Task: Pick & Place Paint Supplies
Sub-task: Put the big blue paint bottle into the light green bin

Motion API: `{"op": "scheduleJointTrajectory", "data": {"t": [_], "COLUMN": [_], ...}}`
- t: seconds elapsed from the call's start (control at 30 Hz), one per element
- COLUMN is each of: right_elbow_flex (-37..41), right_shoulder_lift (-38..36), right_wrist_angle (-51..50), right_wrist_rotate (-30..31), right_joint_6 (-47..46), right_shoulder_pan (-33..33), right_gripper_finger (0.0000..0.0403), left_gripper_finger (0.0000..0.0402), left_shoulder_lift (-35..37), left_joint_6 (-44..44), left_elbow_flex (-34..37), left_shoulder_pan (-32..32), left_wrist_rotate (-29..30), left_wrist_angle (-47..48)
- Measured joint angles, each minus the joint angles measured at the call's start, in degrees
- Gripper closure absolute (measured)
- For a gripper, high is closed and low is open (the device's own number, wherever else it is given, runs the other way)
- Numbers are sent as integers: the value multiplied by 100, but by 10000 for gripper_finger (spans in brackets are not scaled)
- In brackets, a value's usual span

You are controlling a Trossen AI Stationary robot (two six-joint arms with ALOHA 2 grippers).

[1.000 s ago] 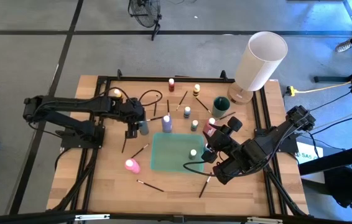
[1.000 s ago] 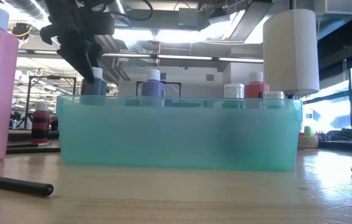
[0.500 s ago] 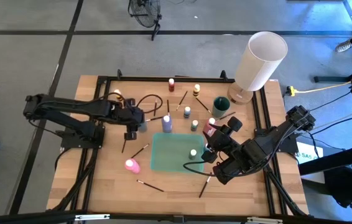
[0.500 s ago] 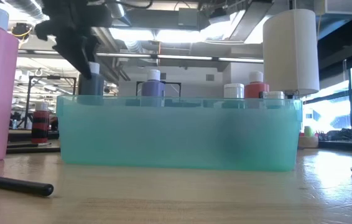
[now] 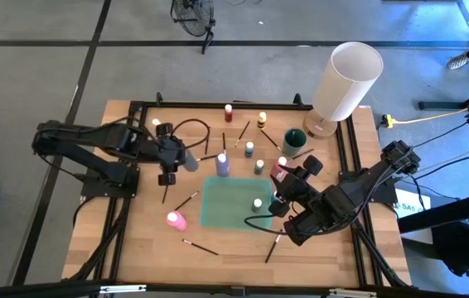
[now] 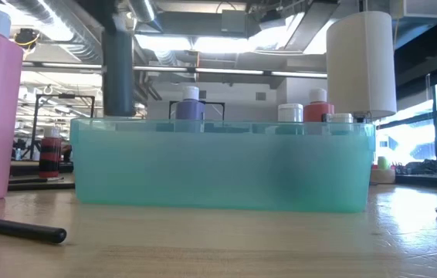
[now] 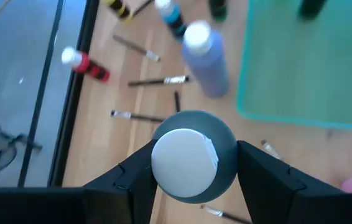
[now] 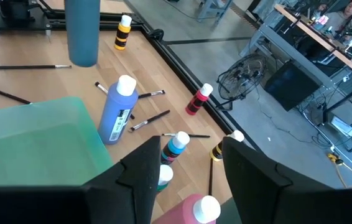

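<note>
Pale, lightly glossy wood forms the desk (image 5: pixel 143 240); the teal tray (image 6: pixel 218 166) is translucent plastic; the grey-blue bottle (image 7: pixel 191 155) looks smooth, matt plastic.

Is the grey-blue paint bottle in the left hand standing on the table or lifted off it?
Lifted. The grey-blue bottle sits clamped in the left hand, and the right wrist view shows its bottom end hanging clear above the table.

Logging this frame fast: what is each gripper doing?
Left gripper: shut on the grey-blue bottle, lifted off the table.
Right gripper: open, holding nothing.

Bottle (image 5: pixel 257 204) in tray (image 5: pixel 218 211), brushes (image 5: pixel 200 247) around.
</note>
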State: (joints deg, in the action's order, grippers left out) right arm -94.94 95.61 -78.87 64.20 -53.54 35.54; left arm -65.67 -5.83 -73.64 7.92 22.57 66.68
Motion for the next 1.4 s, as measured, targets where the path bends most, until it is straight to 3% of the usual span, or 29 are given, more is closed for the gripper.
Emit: {"op": "scheduleJointTrajectory", "data": {"t": [0.2, 0.4, 0.67, 0.87, 1.07, 1.4], "right_elbow_flex": [0, 0, 0, 0, 0, 0], "right_shoulder_lift": [0, 0, 2, 2, 2, 2], "right_wrist_angle": [38, 99, 255, 351, 439, 497], "right_wrist_rotate": [-4, -2, -26, -35, -17, 501], "right_joint_6": [0, 0, 0, 0, 0, -86], "right_shoulder_pan": [89, 143, 146, 232, 424, 1046], "right_gripper_finger": [229, 228, 228, 228, 228, 228], "left_gripper_finger": [217, 218, 218, 218, 220, 220], "left_shoulder_lift": [0, -120, -793, -1279, -1657, -2371], "left_joint_6": [5, 61, 1091, 1967, 2487, 3120], "left_elbow_flex": [-406, -444, -444, -445, -721, -1006], "left_shoulder_pan": [304, 411, 379, 210, 55, -367], "left_wrist_rotate": [-215, -727, -1133, -1777, -1863, -2316], "left_wrist_angle": [-112, -861, -1435, -1796, -2038, -2588]}}
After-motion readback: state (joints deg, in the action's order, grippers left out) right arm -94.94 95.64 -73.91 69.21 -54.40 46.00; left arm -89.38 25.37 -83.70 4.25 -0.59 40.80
